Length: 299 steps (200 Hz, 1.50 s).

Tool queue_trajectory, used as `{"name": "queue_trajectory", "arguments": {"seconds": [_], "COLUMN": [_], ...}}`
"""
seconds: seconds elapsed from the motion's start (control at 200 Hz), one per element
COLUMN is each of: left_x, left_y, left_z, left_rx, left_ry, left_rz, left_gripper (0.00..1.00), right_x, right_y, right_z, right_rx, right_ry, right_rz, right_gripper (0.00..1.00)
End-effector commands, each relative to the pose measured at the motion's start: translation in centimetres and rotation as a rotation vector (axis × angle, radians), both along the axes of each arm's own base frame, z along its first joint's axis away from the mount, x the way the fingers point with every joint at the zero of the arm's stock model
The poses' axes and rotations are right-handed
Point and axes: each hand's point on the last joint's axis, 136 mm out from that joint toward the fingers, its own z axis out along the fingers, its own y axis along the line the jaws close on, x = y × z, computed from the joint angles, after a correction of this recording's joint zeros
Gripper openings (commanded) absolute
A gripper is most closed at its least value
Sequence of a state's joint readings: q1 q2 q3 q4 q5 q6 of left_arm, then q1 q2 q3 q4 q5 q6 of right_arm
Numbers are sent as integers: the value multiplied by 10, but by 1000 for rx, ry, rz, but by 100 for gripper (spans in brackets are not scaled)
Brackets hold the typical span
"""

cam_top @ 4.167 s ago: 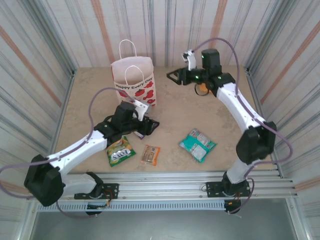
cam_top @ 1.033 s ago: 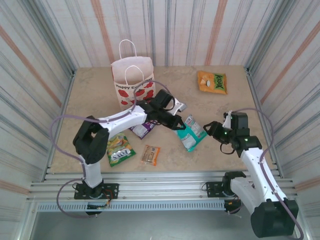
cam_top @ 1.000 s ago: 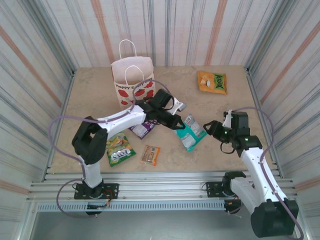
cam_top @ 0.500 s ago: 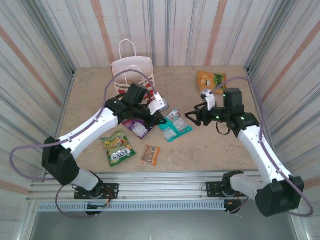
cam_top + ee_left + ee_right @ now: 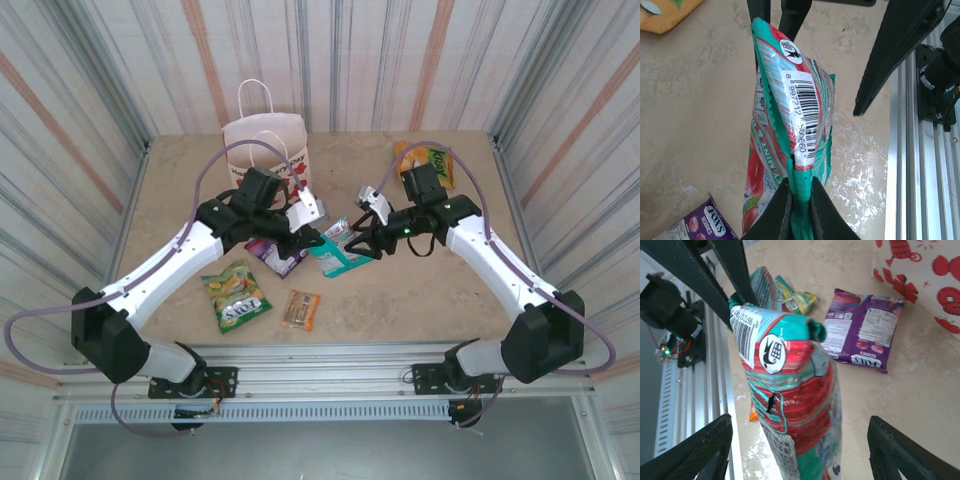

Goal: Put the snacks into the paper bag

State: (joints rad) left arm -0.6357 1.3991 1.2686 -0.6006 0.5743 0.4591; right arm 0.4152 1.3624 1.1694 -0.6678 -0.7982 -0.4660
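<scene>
Handover of the teal packet (image 5: 795, 110) looks to be the step in hand, one packet on its way to the bag (image 5: 265, 150) and caught between both arms. On the table (image 5: 430, 300) the bag stands upright at the back left, mouth up and handles raised, well behind the action. From the near left corner the left arm (image 5: 170, 268) stretches in one long bend to mid-table. The right arm (image 5: 490, 255) rises from the near right and folds back toward centre, so the two wrists face each other. At their meeting the left gripper (image 5: 308, 236) is clamped on one crimped edge of the teal packet, holding it clear of the table. The right gripper (image 5: 800, 427) is spread wide, a finger on each side of the packet's free end, touching neither face. By my reading, the next move needs the right fingers to close before the left lets go, or else the left to swing back over the bag's mouth; I cannot tell which. A purple packet (image 5: 865, 335) lies below, near the bag's foot. The orange packet (image 5: 437, 160) sits back right, the green packet (image 5: 238, 297) and the bar (image 5: 300, 309) near the front.
</scene>
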Motion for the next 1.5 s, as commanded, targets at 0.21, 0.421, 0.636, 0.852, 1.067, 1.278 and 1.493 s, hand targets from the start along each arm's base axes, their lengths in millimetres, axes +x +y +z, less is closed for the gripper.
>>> {"name": "queue_trajectory", "arguments": {"seconds": [0.21,0.421,0.636,0.852,1.067,1.278,1.493], "left_x": [3,10,15,32,54,63,55], "left_y": [-1,1,8,32,68,97,109], "left_z": [30,32,27,20,2,-20,-42], "left_rx": [-80,-79,-80,-87,-89,-123,-109], "left_ry": [-83,-97,-83,-46,25,85,140], "left_rz": [5,38,67,196,450,653,730], "left_gripper": [0,0,12,63,74,80,80], "right_x": [-10,-5,2,21,58,99,129], "right_y": [12,11,8,10,16,25,33], "right_z": [5,3,5,24,58,117,184], "right_rx": [51,36,14,72,168,291,426], "right_ry": [-22,-51,-100,-180,-278,-434,-591], "right_rz": [93,74,47,-15,-108,-180,-197], "right_gripper": [49,27,15,14,13,13,13]}}
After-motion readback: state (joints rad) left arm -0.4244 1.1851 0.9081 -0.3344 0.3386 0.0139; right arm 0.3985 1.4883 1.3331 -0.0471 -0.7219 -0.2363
